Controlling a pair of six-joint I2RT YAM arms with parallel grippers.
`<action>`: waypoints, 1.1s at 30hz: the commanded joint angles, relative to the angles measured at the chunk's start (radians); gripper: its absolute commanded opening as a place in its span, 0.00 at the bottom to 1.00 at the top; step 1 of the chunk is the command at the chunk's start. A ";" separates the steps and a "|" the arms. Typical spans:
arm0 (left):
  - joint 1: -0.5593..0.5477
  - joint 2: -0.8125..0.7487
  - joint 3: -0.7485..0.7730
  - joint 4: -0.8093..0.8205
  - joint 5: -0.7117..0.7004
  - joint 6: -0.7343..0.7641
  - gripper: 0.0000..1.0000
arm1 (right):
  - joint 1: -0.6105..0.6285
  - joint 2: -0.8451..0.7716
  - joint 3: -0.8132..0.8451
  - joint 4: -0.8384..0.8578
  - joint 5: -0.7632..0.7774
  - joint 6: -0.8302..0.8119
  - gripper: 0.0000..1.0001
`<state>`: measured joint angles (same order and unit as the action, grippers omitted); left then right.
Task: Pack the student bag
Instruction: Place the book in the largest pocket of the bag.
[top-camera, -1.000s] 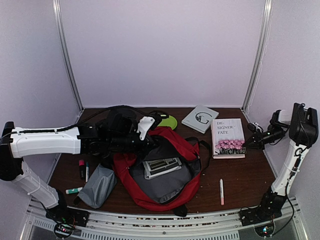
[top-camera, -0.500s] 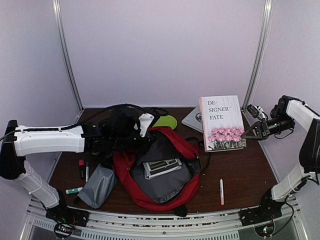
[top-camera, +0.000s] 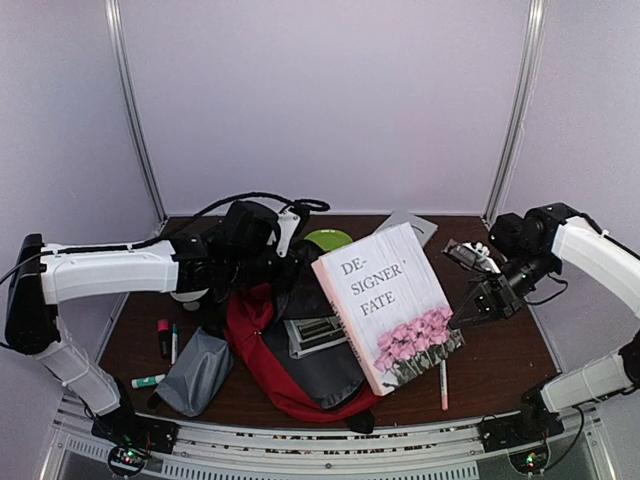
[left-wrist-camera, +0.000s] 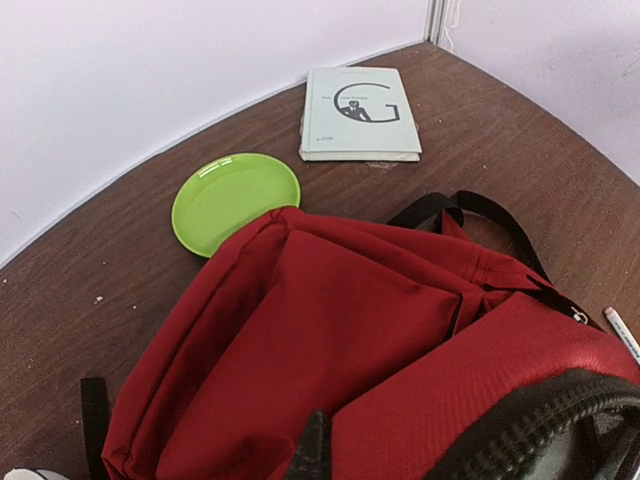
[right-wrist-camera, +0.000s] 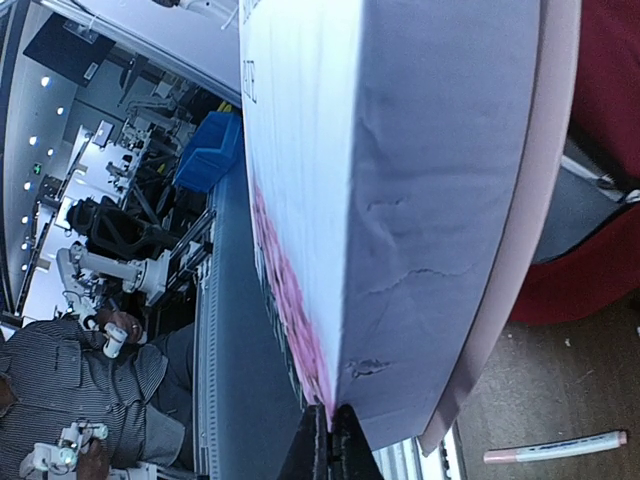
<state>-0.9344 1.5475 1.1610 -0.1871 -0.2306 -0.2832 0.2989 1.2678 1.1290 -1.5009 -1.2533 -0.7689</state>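
The right end effector (right-wrist-camera: 328, 432) is pressed together on the near right corner of the book (top-camera: 392, 305), pinching cover and pages; the book hangs tilted in the air, off the surface (top-camera: 505, 365), rose cover facing up, over the right side of the student bag (top-camera: 255, 335). The left end effector (top-camera: 283, 272) sits at the bag's far left rim; I cannot tell whether it is clamped on fabric, since its wrist view shows red cloth and zipper, with the table beyond. The bag lies mid-surface, mouth open upward, grey lining showing, a flat grey device (top-camera: 322, 332) inside. The step in hand looks like carrying the book to the opening; the next move likely calls for lowering it edge-first into the lining, clear of the zipper, before letting go. A pink pen (top-camera: 443, 385) lies near right.
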 joint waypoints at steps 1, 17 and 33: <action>0.016 0.006 0.062 0.068 -0.008 -0.016 0.00 | 0.129 0.039 -0.024 0.106 -0.011 0.108 0.00; 0.015 -0.133 0.020 0.123 0.023 -0.054 0.00 | 0.275 0.324 -0.069 0.236 0.074 0.302 0.00; 0.014 -0.044 0.036 0.124 0.115 -0.061 0.00 | 0.420 0.334 -0.069 0.253 0.050 0.341 0.00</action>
<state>-0.9283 1.4677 1.1404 -0.1036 -0.1318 -0.3592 0.6933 1.6001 1.0340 -1.2331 -1.1519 -0.4210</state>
